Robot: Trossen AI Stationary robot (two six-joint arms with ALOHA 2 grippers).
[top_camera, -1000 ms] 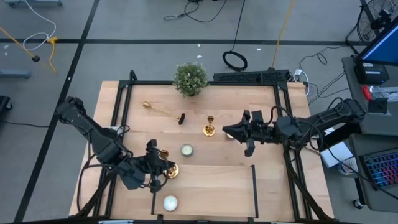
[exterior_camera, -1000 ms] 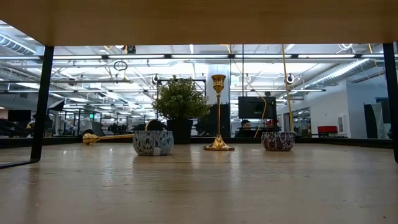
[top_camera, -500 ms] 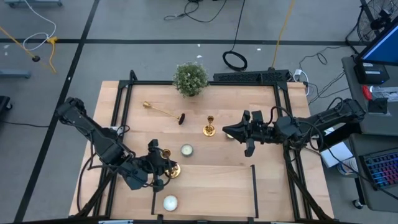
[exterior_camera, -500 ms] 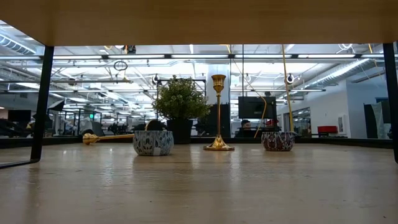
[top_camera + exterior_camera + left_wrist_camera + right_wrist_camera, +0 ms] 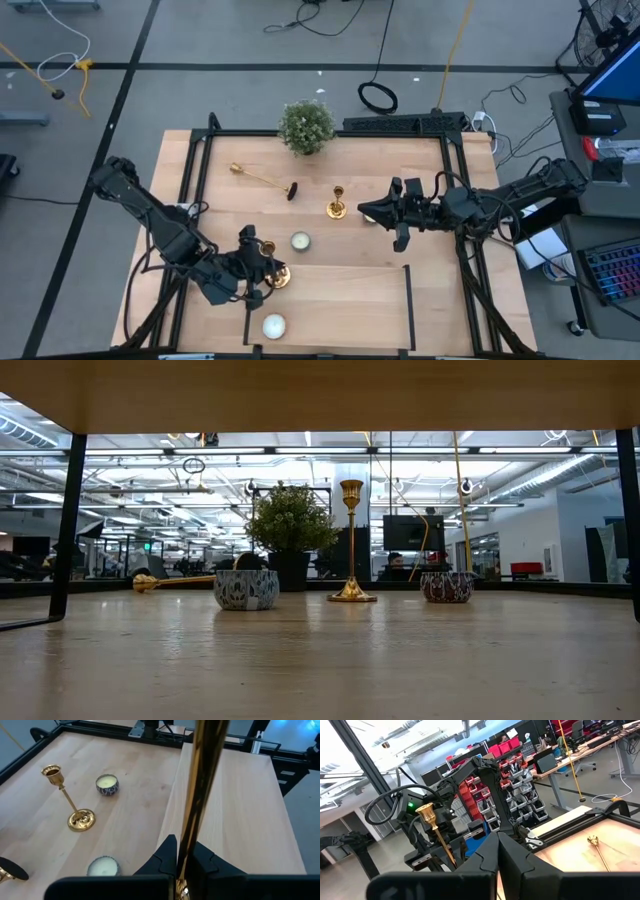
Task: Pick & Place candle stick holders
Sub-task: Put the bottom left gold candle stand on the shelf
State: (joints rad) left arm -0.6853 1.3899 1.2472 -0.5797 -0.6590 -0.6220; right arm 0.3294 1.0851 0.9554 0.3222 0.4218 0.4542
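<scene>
My left gripper [image 5: 258, 268] is near the table's front left, shut on a gold candle stick holder [image 5: 272, 262]. The right wrist view shows that holder's cup [image 5: 425, 812] at its top. A second holder [image 5: 337, 205] stands upright on its round base mid-table. A third [image 5: 262, 178] lies on its side at the far left, its dark base end toward the table's middle. My right gripper [image 5: 366, 211] hovers shut and empty just right of the upright holder. My left gripper pinches the thin stem [image 5: 186, 840] of the candle stick holder between its two fingers, low on the stem. The fingers lie across the stem and slant downward. The holder stands tilted with its cup up, the stem rising past the fingertips [image 5: 167, 854]. It looks lifted off the table.
A bushy potted plant [image 5: 306, 125] stands at the far edge. Tealight candles sit mid-table [image 5: 300, 241], at the near edge [image 5: 273, 325] and below my right gripper [image 5: 447, 586]. A raised wooden board [image 5: 230, 795] covers the near middle part. Black frame rails [image 5: 200, 180] border the table.
</scene>
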